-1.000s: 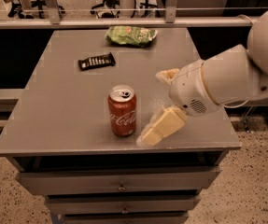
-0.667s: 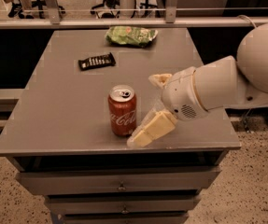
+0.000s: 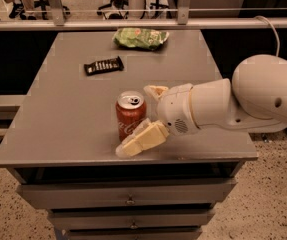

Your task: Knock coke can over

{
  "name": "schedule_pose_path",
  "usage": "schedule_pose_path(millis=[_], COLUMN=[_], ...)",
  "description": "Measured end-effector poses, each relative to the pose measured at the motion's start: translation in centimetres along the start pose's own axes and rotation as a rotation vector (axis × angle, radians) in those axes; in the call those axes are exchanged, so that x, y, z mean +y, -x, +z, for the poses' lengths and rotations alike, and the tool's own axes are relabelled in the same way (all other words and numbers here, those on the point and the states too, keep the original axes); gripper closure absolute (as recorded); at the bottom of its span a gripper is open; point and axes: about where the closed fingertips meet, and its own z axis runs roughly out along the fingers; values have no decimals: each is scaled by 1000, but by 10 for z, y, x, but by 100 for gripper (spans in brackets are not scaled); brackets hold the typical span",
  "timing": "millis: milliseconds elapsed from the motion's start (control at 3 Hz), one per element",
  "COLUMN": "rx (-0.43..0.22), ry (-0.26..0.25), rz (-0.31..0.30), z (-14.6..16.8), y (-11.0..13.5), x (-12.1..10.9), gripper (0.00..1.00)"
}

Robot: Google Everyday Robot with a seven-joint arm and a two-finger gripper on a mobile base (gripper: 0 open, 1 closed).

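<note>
Leftward since a second ago, the gripper (image 3: 135,119) has closed in on the coke can (image 3: 131,115), which stands upright near the front edge of the grey table (image 3: 58,114). Its fingers are spread apart, one behind the can and one in front, the front one possibly touching it. A black candy wrapper (image 3: 103,65) and a green chip bag (image 3: 140,37) lie farther back.

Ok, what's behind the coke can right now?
Behind the coke can: bare table, then the black candy wrapper and green chip bag farther back. The open gripper brackets its right side; the near finger hides the can's lower right edge.
</note>
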Motion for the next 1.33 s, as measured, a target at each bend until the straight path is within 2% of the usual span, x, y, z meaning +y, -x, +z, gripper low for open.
schedule_pose_path(millis=[667,1000,1333], rx=[-177,-229,-274], ry=[-13,-24,-46], rz=[20,6,-8], z=[37,49,63], y=[30,53,88], x=[-15,-28,-55], gripper=[0,0,0])
